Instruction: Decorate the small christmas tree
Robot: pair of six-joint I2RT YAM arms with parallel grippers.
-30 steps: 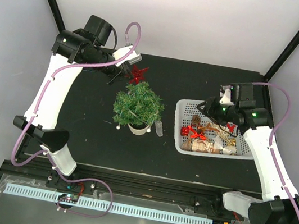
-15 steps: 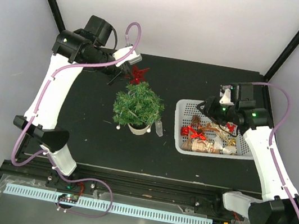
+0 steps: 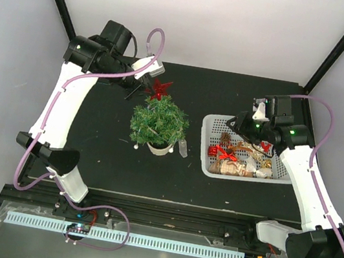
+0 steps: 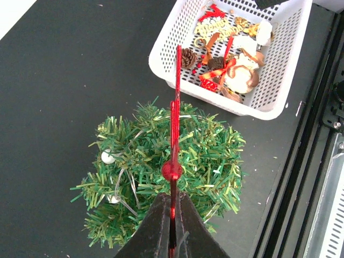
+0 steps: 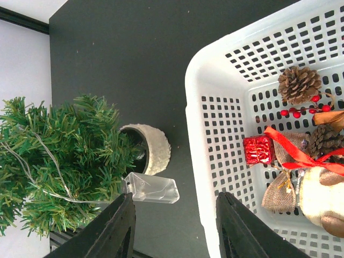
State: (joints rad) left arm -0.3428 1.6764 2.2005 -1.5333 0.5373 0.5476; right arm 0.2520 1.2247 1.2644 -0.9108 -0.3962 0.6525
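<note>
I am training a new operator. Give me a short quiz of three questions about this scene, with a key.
1. True or false: the left tool is shut on the red star.
2. The right tool is: A) open, holding nothing; B) shut, holding nothing; C) out of every view.
3. Over which thing does the star hover?
Key: 1 true; 2 A; 3 the small christmas tree.

text: none legible | labels: none | numbers: none | signs: none
</note>
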